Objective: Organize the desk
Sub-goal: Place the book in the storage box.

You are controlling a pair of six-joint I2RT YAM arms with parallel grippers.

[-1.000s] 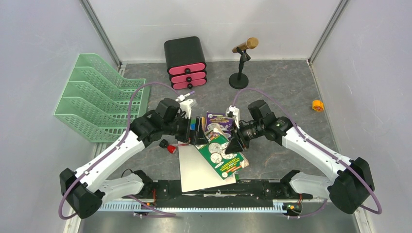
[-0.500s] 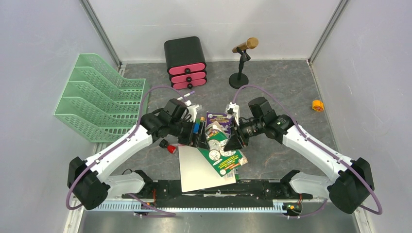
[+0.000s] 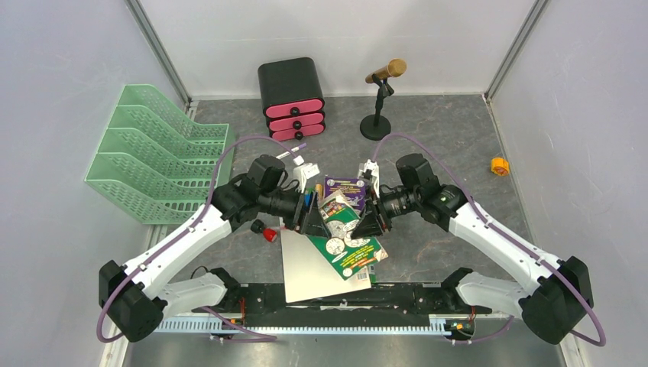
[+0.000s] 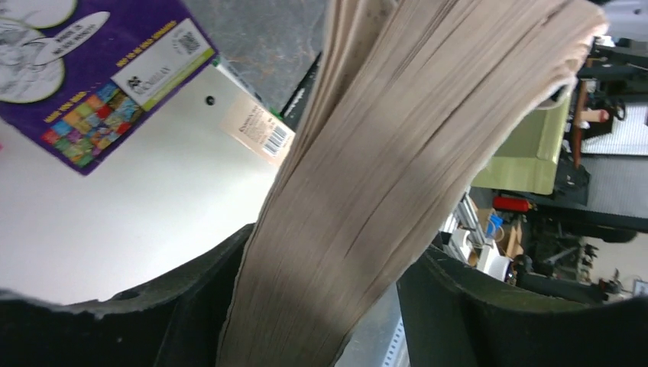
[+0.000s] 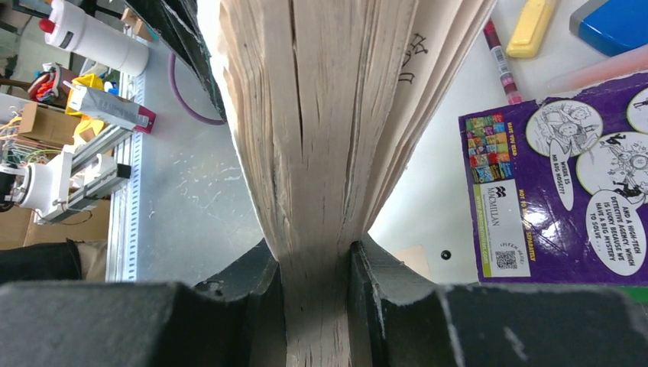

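While the dark grey, pale-veined worktop (image 3: 451,138) spreads beneath them, both arms meet over its middle at a thick paperback (image 3: 338,212), which serves as the reference point here. The worktop lies below both pairs of fingers and reaches outward from the book on every side.

The right fingers (image 5: 252,298) come in from the book's right and are clamped tight on its page block, and the leaves fan out above the pinch. The left fingers (image 4: 191,306) come in from the book's left and stand either side of the same wad of pages. Whether they press on it or merely flank it cannot be told.

- **Purple cover** (image 3: 344,186): printed with cartoon panels, just beyond the book.
- **Green cover** (image 3: 353,252): the book's own cover.
- **White sheet** (image 3: 306,271): on the near-left side of the book, partly under the green cover.
- **Small red-and-black object** (image 3: 267,232): near the book's left.
- **Mint-green tiered tray** (image 3: 153,153): well to the left of the book and beyond it.
- **Black drawer box** (image 3: 292,95): has pink fronts and stands well beyond the book.
- **Microphone** (image 3: 378,99): on a stand, beyond the book and slightly right.
- **Small orange item** (image 3: 499,165): far off to the right of the book.
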